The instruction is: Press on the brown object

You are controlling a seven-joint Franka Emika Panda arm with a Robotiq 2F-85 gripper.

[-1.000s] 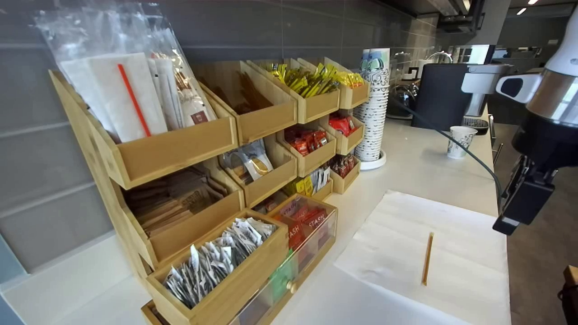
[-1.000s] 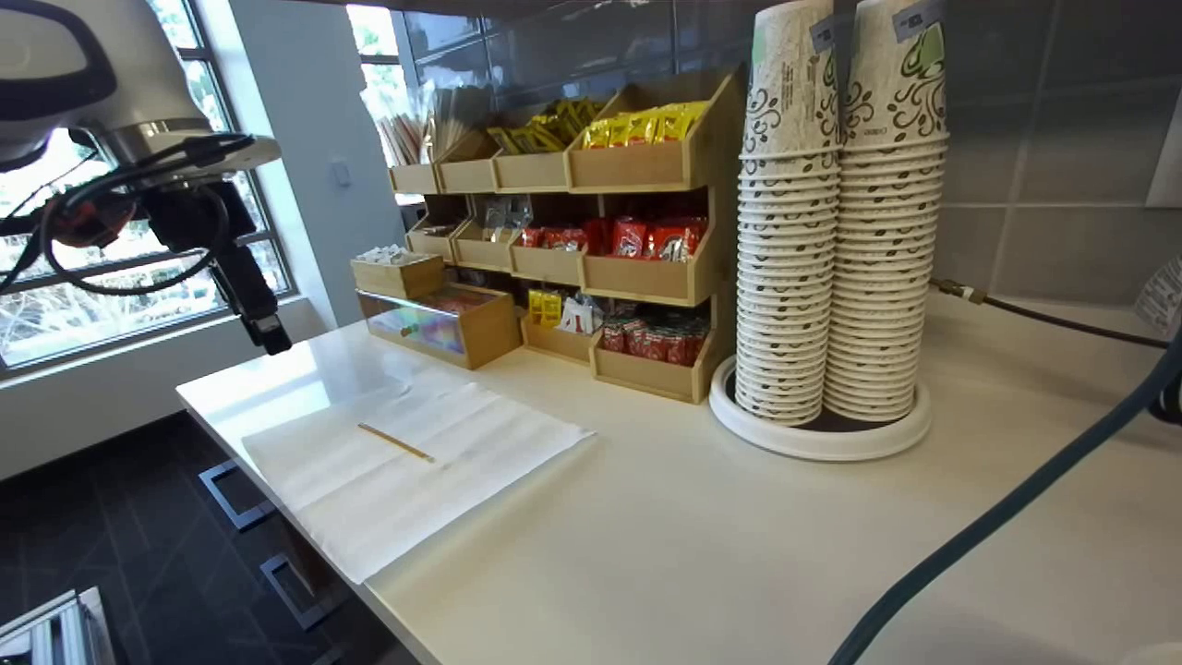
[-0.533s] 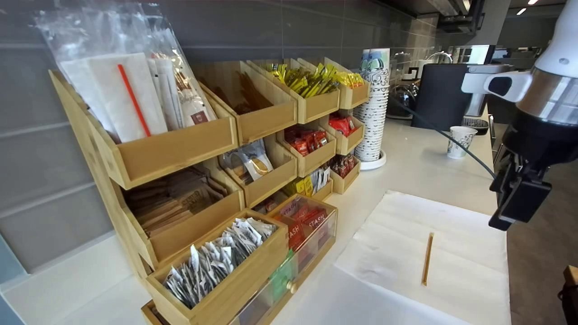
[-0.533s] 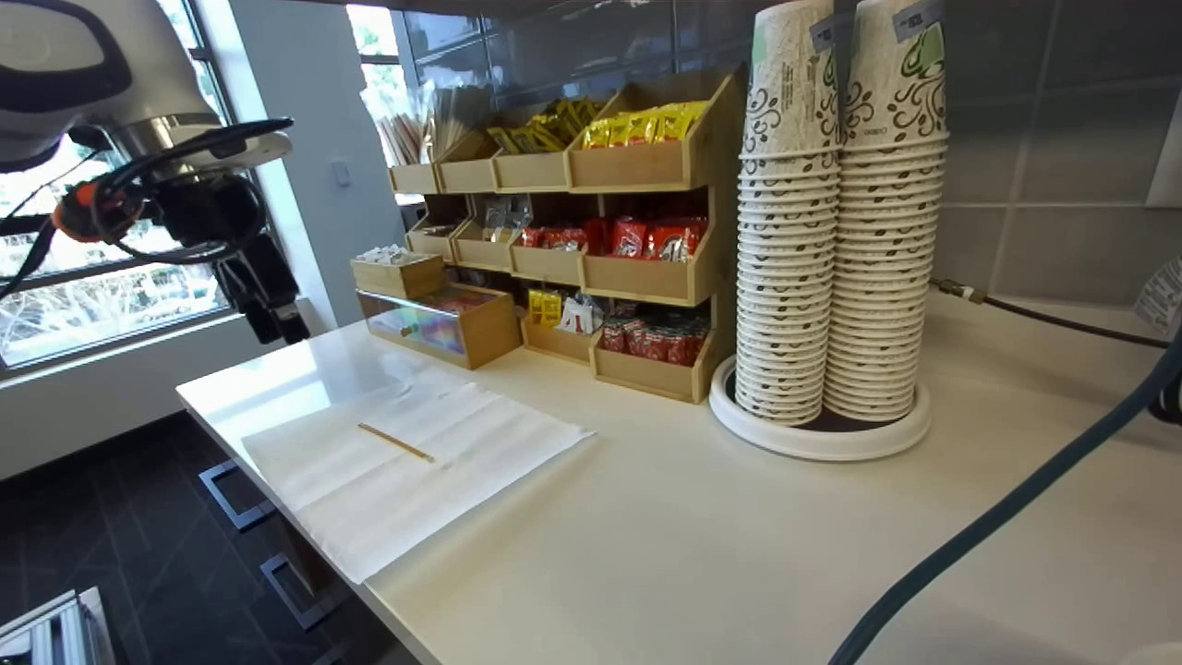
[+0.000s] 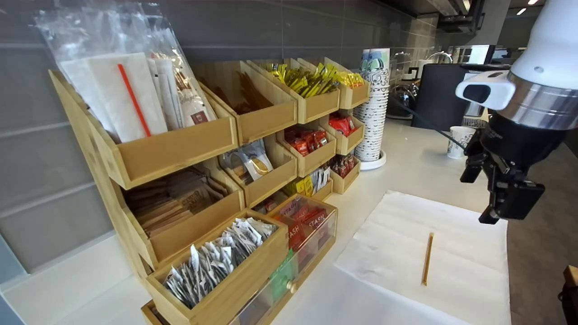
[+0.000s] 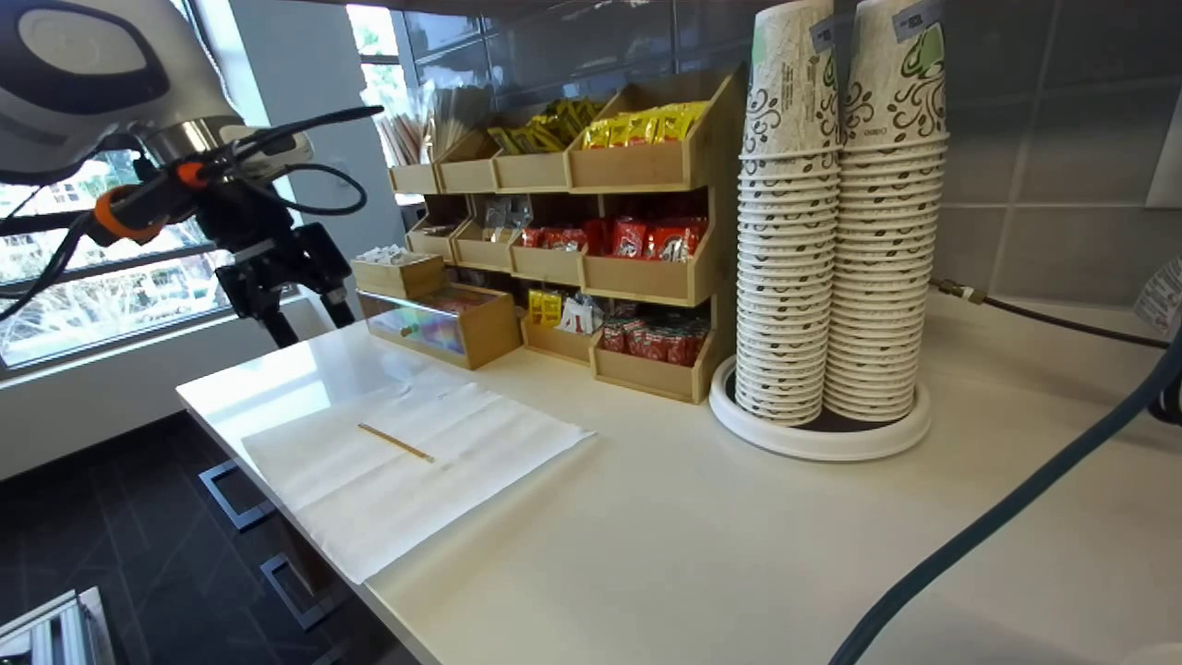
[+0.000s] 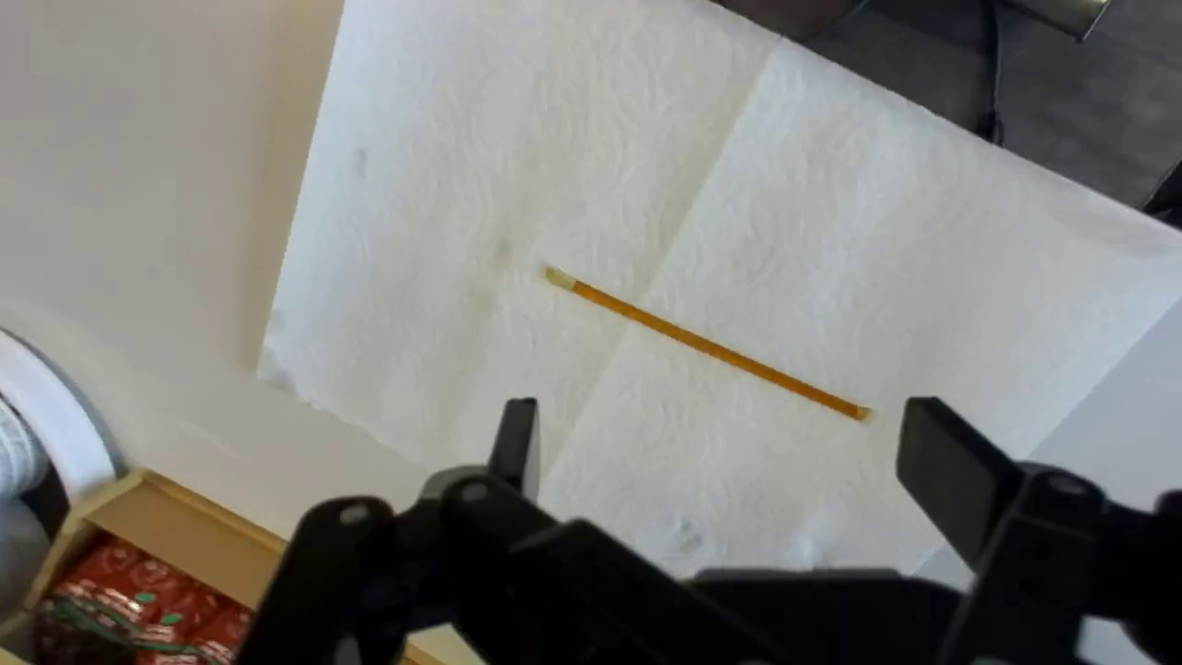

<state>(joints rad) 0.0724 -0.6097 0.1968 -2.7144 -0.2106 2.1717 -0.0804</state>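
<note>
Now, brown stick (image 7: 706, 344): it is lying flat near the middle of the white paper sheet (image 7: 416, 231), which is covering part of the counter (image 6: 646, 517).
Long axis: in the wrist view it is running straight from upper left to lower right, crossing a crease (image 7: 709, 166); in an exterior view the brown stick (image 5: 427, 259) is pointing nearly away from the camera, its far end veering slightly right.
Stick ends (image 7: 560, 278): both are showing pale, the upper-left one in the wrist view having the longer tip.
Gripper (image 7: 727, 425): it is hanging released and apart from the stick, its fingers (image 7: 956, 476) standing wide apart.
Red packets (image 5: 314, 221): they are displaying "STASH" inside the clear-fronted box (image 5: 313, 264).
Cup stacks (image 6: 785, 277): they are carrying a leafy scroll print; grey tags (image 6: 919, 18) near their tops are bearing writing too small to read.
Dark red packets (image 7: 148, 600): they are showing blurred print.
</note>
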